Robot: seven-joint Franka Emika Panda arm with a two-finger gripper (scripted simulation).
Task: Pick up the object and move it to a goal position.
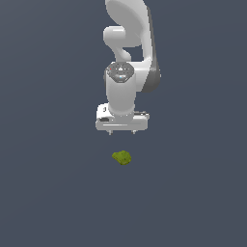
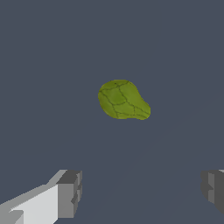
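Plain grey floor (image 1: 48, 193), object (image 1: 122, 157) below wide-spread tool (image 1: 121, 132), fingertips (image 2: 70, 192) cropped.

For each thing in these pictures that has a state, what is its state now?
gripper: open, empty, pointing down above the blob.
fingers: spread wide, touching nothing.
yellow-green lumpy blob: lying on the dark surface, not grasped, apart from the gripper.

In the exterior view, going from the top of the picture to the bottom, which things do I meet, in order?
Arm → gripper, its fingers apart → yellow-green object, lying apart from the gripper on the dark floor.
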